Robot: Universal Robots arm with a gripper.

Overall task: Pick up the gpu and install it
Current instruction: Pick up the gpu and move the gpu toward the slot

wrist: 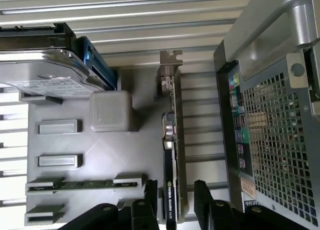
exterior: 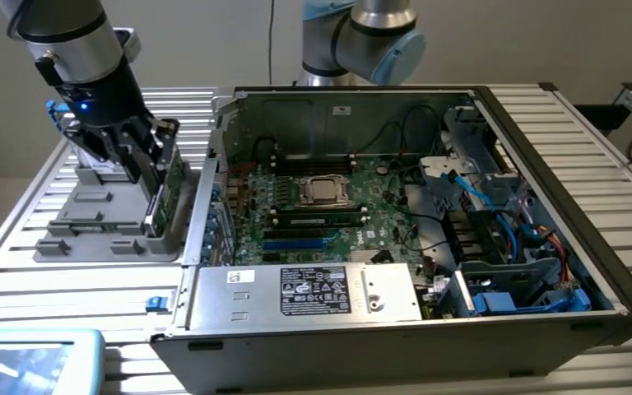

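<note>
Pick-up stage: part-open, empty black gripper point(wrist: 176, 206) straddles the thin green gpu card point(wrist: 169, 155) upright in the grey tray point(wrist: 75, 142) (squareness matters).

Arm point(exterior: 78, 45) angled down — jaws part open, seemingly gripping nothing.

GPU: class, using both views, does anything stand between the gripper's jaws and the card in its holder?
Nothing visible does. The gripper has its jaws open, one on each side of the gpu, which stands on edge in the grey holder; the gaps on both sides look clear.
</note>
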